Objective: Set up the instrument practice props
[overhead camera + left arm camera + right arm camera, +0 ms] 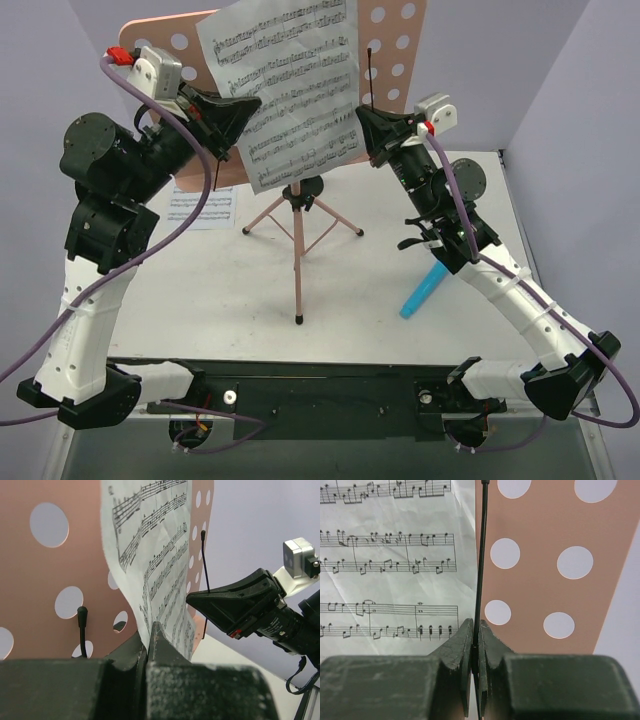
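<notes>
The pink perforated music-stand desk (392,50) stands on its pink tripod (298,230) at the back of the table. A white sheet-music page (290,90) leans tilted across the desk front. My left gripper (250,108) is shut on the page's lower left edge; in the left wrist view the paper (155,570) runs down between the closed fingertips (161,636). My right gripper (365,118) is shut on the right black wire page-holder (480,565), just right of the page's edge (395,570). The left wire page-holder (81,630) stands free against the desk. A second page (200,205) lies flat on the table.
A blue stick-like object (422,292) lies on the table under my right arm. The tripod's legs spread over the table's middle, one foot (299,321) reaching toward the near edge. Grey walls close in the table on both sides.
</notes>
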Motion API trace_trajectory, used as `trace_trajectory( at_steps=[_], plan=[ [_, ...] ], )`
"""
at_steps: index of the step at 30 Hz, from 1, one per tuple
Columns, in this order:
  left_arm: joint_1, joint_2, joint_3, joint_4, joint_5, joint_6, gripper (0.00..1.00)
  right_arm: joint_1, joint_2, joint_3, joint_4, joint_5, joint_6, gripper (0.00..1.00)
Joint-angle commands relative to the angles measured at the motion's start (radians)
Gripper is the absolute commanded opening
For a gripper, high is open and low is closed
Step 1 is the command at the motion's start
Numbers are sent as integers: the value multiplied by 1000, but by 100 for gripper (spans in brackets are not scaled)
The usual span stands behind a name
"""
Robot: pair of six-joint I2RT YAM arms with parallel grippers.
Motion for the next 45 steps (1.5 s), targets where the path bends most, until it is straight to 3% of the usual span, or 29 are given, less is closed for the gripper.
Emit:
trace_trajectory(
  at_steps=[1, 15, 45],
  plan=[
    [7, -10, 13, 108, 9, -20, 0, -2, -47, 1, 159, 38, 24, 0],
    [2, 99, 108, 157, 164, -14, 0, -2, -67, -16, 141, 3, 33, 0],
    [-105, 250, 242, 150, 184, 29, 0, 6, -85, -30, 124, -13, 41, 0]
  ],
)
